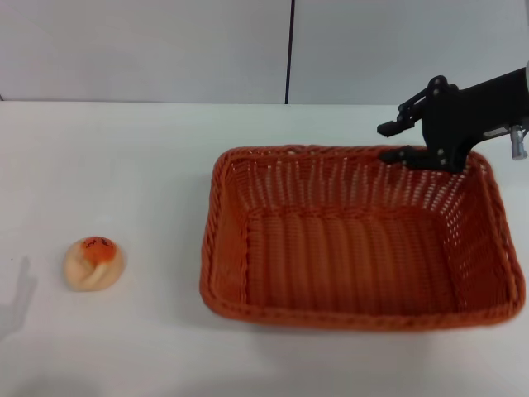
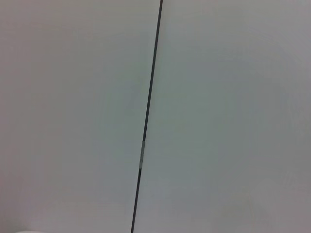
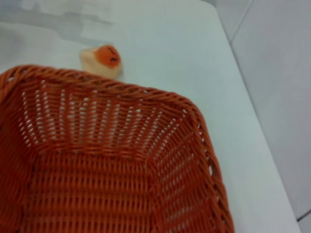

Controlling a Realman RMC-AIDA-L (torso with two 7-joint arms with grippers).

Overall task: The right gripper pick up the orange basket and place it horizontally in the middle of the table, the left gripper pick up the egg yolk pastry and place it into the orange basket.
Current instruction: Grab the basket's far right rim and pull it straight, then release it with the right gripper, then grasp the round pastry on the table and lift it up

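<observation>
The orange basket (image 1: pixel 213 248) lies flat on the white table (image 1: pixel 124 165), right of the middle, and it holds nothing. My right gripper (image 1: pixel 395 141) hangs at the basket's far rim, toward its right corner. It is barely open, with one finger just inside the rim and the other beyond it. The right wrist view looks down into the basket (image 3: pixel 112 87). The egg yolk pastry (image 1: pixel 94 263) sits alone on the table, well to the left of the basket, orange patch up. That wrist view shows the egg yolk pastry (image 3: pixel 102 59) past the rim. My left gripper is out of view.
A white wall with a dark vertical seam (image 1: pixel 289 50) stands behind the table. The left wrist view shows only that seam (image 2: pixel 148 116) on the wall. A faint shadow (image 1: pixel 16 306) falls on the table at the near left.
</observation>
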